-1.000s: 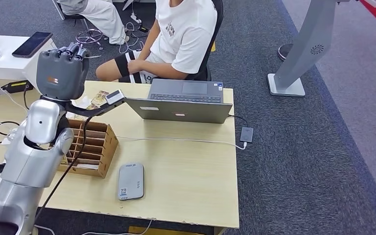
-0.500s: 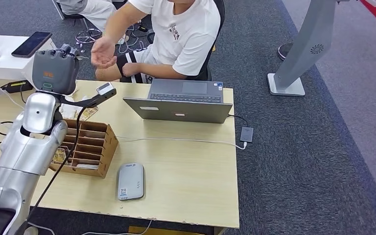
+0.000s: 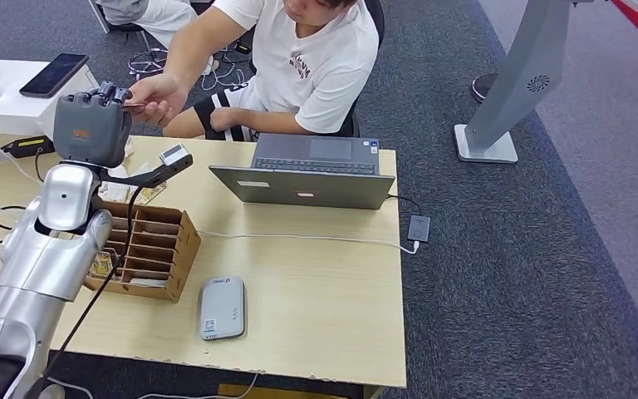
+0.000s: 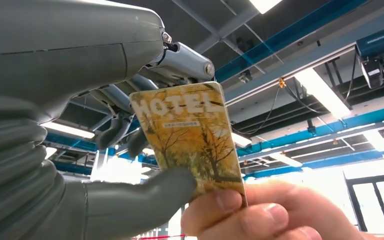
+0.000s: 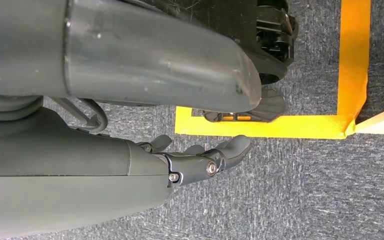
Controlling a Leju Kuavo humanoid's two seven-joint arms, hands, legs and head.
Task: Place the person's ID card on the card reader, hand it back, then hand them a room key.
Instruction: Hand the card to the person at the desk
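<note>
My left hand [image 3: 93, 125] is raised over the far left of the desk, pinching a hotel room key card [image 4: 190, 140] between thumb and fingers. The card shows yellow autumn trees and the word HOTEL. The seated person's hand [image 3: 154, 100] reaches my fingertips, and their thumb and fingers [image 4: 245, 212] also pinch the card's lower end. The grey card reader [image 3: 222, 307] lies flat near the desk's front edge, with nothing on it. My right hand [image 5: 200, 157] hangs beside my body over the carpet, holding nothing, its fingers loosely extended.
A cardboard slotted key box [image 3: 145, 249] stands left of the reader. An open laptop [image 3: 307, 173] sits at the desk's far side, its white cable crossing the desk [image 3: 316, 291]. A phone [image 3: 55, 74] lies on the white side table. Yellow floor tape [image 5: 352, 65] marks the carpet.
The person has leaned forward and stretched an arm out; their hand now grips the card in my left hand. My left arm has moved a little sideways and down.
</note>
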